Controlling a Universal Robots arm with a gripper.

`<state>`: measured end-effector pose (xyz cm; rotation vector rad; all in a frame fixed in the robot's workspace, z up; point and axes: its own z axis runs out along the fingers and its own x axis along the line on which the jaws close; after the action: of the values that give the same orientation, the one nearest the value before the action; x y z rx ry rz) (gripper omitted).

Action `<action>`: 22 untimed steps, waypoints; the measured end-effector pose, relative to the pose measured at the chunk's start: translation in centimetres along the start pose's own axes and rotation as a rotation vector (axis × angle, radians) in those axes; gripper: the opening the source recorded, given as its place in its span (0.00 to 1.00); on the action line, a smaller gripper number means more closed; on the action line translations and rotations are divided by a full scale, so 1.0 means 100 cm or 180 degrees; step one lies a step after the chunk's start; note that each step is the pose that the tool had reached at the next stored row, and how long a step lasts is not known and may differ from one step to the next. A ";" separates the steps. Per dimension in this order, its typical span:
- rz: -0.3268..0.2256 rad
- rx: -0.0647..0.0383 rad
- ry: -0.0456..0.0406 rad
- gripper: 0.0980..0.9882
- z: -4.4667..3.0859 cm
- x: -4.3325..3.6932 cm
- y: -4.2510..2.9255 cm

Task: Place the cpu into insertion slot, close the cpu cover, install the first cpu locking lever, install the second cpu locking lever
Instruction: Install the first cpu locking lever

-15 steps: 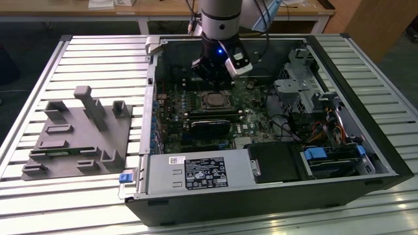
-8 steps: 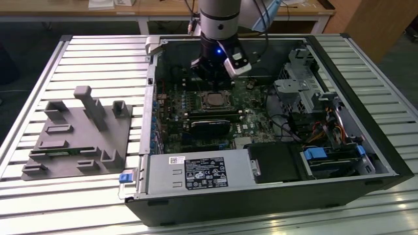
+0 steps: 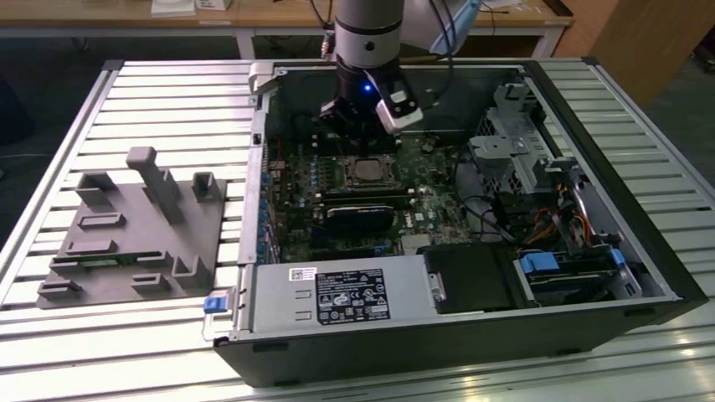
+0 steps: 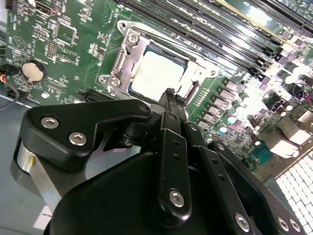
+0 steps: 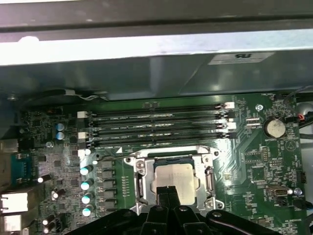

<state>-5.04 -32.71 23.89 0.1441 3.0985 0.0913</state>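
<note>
The grey arm [image 3: 367, 33] stands upright; black gripper [image 5: 168, 188], fingers pressed together and empty, just above dull silver square cpu [image 5: 172, 172] seated in metal-rimmed insertion slot [image 5: 138, 169].

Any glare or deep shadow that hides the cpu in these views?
Second wrist view: the cpu glares near white. First wrist view: the case wall is a blown-out band, cpu evenly lit. Exterior view: the table slats glare; the motherboard is dim.
</note>
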 end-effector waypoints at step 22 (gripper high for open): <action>0.0000 0.0000 0.0000 0.01 -0.0010 0.0241 -0.0022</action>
<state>-7.47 -32.71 23.89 0.1441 3.0985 0.0913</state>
